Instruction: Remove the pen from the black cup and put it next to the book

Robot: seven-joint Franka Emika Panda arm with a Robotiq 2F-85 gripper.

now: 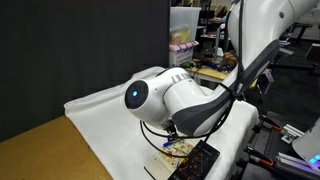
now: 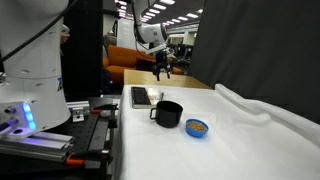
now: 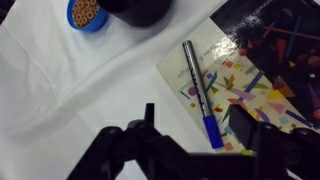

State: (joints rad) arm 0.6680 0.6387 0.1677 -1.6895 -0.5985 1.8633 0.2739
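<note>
The hand (image 3: pixel 200 165) stands with its fingers (image 3: pixel 130 150) spread well apart and nothing clamped between them; in the wrist view the pen (image 3: pixel 200 92) lies free just beneath the hand, in the gap between the two fingers, gripped by neither; its blue end points toward the hand and its grey barrel runs away from it. The pen rests on the book (image 3: pixel 245 85), across the cream panel with the small coloured pictures; the glossy black panel lies farther from the hand, off to one side. Beyond the far end of the pen, off the book, stands the black cup (image 3: pixel 135 10), and near it a small blue bowl (image 3: pixel 85 13) with brown contents; both sit on the white cloth (image 3: pixel 60 90) that covers the desk. In an exterior view the hand (image 2: pixel 163 68) hangs above the book (image 2: pixel 140 96); the black cup (image 2: pixel 167 113), upright, and the blue bowl (image 2: pixel 197 128) stand apart from it on the desk (image 2: pixel 250 140); the pen is small but can be made out there.
</note>
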